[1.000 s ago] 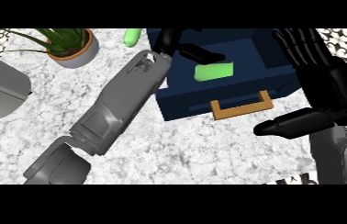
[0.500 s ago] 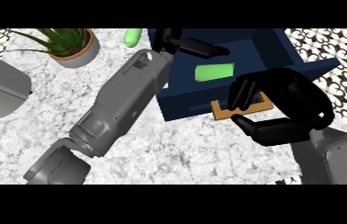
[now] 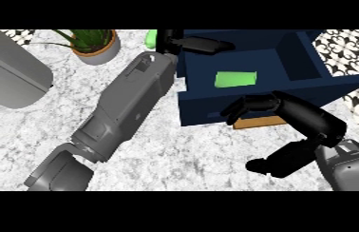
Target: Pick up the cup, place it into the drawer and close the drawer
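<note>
Two hands are showing for you above the marbled counter (image 3: 175, 155), and the green cup (image 3: 236, 79) is lying on its side on the floor of the dark blue drawer (image 3: 210, 110), which is standing pulled out toward the near side. You are looking at the left forearm (image 3: 129, 107) stretching from the near left corner up to the drawer's far left corner, where the left hand (image 3: 189, 43) is hovering over the rim with its fingers (image 3: 210, 45) lying straight and pointing right, holding nothing and staying clear of the cup. Your right hand (image 3: 308, 121) is coming in from the near right, its fingers (image 3: 249, 105) bending over the drawer's front wall just above the tan handle (image 3: 263, 123), part of which they are hiding; the thumb (image 3: 280, 162) is spreading well apart on the near side, so nothing is being pinched or wrapped. You cannot tell whether those fingertips are touching the front wall or only hanging before it. A potted plant (image 3: 95, 43) is standing at the far left, a rounded grey object (image 3: 21, 79) is sitting at the left edge, and a small green thing (image 3: 150, 36) is peeking out just left of the left hand.
</note>
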You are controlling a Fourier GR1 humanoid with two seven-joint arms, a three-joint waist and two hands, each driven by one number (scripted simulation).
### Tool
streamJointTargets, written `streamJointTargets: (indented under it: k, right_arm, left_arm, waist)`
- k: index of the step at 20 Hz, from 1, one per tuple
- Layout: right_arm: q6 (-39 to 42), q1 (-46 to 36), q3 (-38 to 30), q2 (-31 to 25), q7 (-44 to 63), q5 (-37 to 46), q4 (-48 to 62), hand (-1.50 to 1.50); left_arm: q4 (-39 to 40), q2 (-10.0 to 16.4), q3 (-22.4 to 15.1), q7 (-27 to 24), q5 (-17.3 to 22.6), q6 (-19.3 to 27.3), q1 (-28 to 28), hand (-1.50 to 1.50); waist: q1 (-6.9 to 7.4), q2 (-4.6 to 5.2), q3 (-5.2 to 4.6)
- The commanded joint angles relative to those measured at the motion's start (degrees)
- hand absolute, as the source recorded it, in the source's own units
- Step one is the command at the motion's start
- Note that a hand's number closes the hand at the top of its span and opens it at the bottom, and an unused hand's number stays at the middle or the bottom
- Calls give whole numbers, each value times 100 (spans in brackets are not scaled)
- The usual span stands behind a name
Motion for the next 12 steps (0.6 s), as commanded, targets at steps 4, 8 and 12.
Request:
streamJointTargets:
  k: [4, 8, 12]
  right_arm:
    - [-703, 272, 601, 89, -606, 1965, 795, -150]
    - [-1198, 209, 977, 304, -1123, 2764, 2049, -150]
    - [-1376, -360, 1018, 334, -1732, 3170, 3637, -150]
  left_arm:
    - [-3, 0, 53, -459, 254, -255, 372, -150]
    - [-211, 68, 213, -418, 255, -485, 507, -150]
    - [-535, 335, 165, -290, 288, -711, 805, -150]
  waist:
    - [425, -36, 3]
    - [677, -70, 4]
    - [924, -55, 9]
